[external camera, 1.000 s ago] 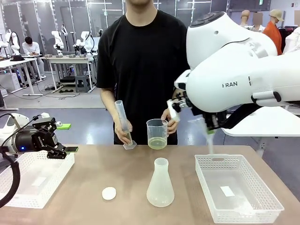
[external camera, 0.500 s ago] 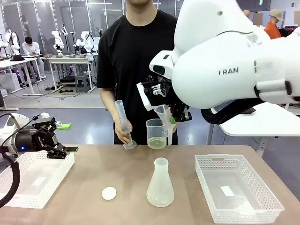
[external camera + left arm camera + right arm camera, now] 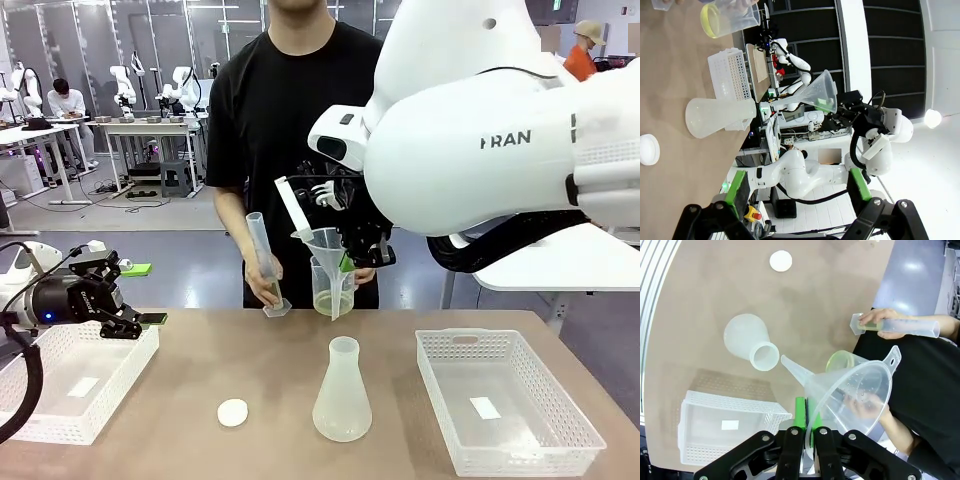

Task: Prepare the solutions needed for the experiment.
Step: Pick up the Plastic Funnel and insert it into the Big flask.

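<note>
My right gripper (image 3: 352, 262) is shut on the rim of a clear funnel (image 3: 325, 252), which hangs tilted above the frosted conical flask (image 3: 341, 392) at mid-table. In the right wrist view the gripper (image 3: 806, 412) pinches the funnel (image 3: 850, 390), whose spout points toward the flask's mouth (image 3: 765, 356). Behind the funnel, a person holds a beaker with the pale yellow-green solution (image 3: 331, 303) and a tilted measuring cylinder (image 3: 262, 262). My left gripper (image 3: 143, 294) hovers open and empty over the left basket. The left wrist view shows the flask (image 3: 720, 117) and the funnel (image 3: 815, 95).
A white cap (image 3: 232, 412) lies on the table left of the flask. A white basket (image 3: 505, 410) stands at the right and another (image 3: 70, 385) at the left. The person stands at the far edge, hands over the table.
My right arm has carried the funnel from above the right basket leftward, so it hangs over the flask in front of the beaker. The left arm has not moved.
</note>
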Available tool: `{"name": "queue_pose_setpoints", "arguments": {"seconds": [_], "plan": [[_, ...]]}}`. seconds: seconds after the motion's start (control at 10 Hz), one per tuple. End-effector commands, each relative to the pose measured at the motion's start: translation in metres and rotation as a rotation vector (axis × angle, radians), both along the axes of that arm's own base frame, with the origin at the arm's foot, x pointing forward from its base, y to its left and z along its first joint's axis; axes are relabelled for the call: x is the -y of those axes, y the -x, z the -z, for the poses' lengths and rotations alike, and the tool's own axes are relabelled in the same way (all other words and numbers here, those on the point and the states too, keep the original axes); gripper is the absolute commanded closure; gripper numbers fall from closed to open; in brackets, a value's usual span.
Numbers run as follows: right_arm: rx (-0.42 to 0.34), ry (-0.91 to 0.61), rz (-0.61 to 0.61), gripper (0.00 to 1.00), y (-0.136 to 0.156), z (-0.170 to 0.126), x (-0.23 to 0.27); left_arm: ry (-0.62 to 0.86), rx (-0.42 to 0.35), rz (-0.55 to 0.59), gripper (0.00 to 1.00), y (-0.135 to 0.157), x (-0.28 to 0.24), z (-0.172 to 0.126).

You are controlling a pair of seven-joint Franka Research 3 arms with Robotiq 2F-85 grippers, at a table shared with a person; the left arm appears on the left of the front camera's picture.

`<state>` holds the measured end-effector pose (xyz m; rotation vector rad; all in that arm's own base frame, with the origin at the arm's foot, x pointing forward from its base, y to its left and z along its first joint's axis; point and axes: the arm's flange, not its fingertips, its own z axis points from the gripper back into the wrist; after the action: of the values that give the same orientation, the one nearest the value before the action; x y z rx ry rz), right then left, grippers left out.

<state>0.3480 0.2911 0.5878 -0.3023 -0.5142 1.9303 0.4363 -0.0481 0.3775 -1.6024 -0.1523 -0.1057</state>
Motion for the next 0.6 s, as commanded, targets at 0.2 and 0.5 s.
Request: {"name": "queue_pose_setpoints", "arguments": {"seconds": [0.2, 0.5], "plan": [[0.002, -0.001, 0.000, 0.96, -0.0001, -0.0011, -0.0001, 0.012, 0.004, -0.007, 0.00, -0.0008, 0.0013, -0.0020], [0.011, 0.001, -0.046, 0.96, 0.0062, 0.0038, 0.0058, 0.012, 0.004, -0.007, 0.00, -0.0008, 0.0013, -0.0020]]}}
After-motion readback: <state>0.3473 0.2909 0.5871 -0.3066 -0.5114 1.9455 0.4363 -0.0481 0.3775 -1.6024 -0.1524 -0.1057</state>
